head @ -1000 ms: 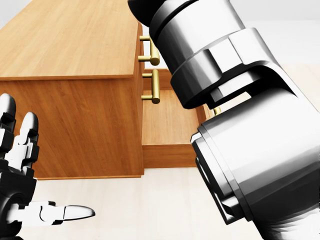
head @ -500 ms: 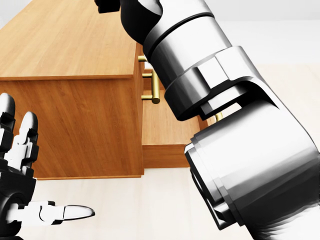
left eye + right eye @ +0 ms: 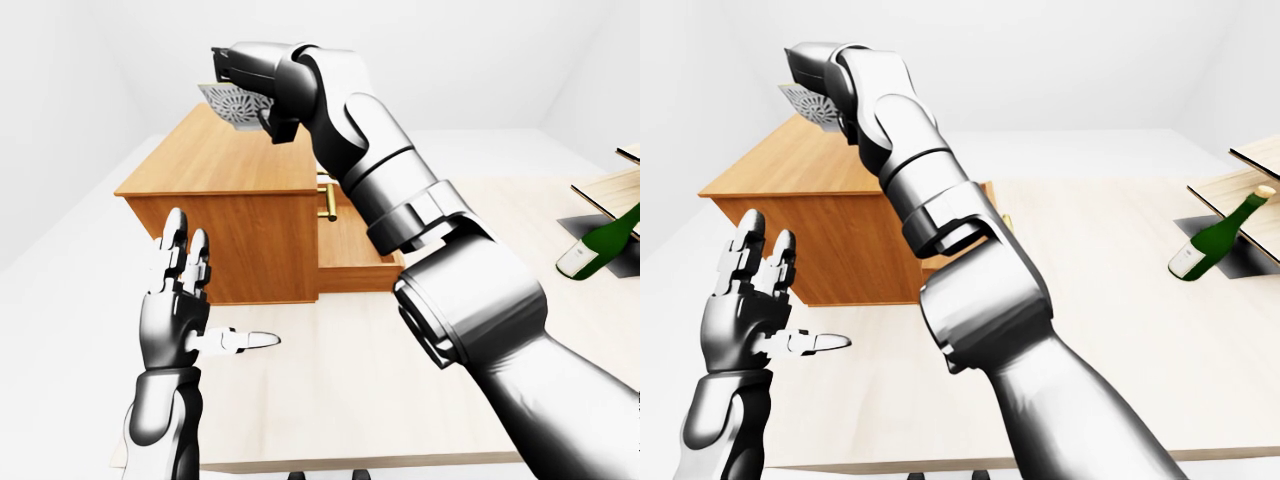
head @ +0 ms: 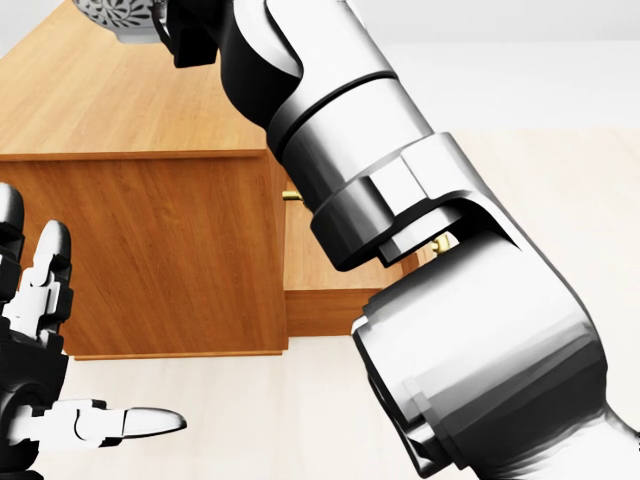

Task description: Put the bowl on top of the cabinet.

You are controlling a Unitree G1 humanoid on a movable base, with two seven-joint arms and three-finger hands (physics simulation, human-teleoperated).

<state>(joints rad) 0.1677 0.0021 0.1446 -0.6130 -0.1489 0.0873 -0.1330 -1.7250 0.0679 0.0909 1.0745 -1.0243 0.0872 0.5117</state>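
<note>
**Item 1: bowl** (image 3: 233, 103). Patterned; it is hanging above the cabinet (image 3: 214, 160), clear of the wooden top and over its far-left part. In the left-eye view it is sitting at about 8 o'clock from the right hand (image 3: 264, 88). It appears to be tipping slightly, though the exact tilt is hard to read.

**Item 2: right hand.** It is reaching out, with its fingers closing on the bowl's rim and carrying it. This is the farther hand by far.

**Item 3: left hand** (image 3: 180, 305). It is idling at 7 o'clock of the view with fingers spread wide, gripping nothing, well apart from the bowl.

**Item 4: cabinet top.** It is lying at 6 o'clock from the bowl, so the coming move is judged to be a straight lowering. Bare wood is showing all round the drop point, with the left edge nearest.

**Item 5: drawer** (image 3: 352, 245). It is standing open at 4 o'clock of the cabinet, under the forearm.

**Item 6: bottle** (image 3: 598, 240). Green; it is leaning at 3 o'clock, well apart.
</note>
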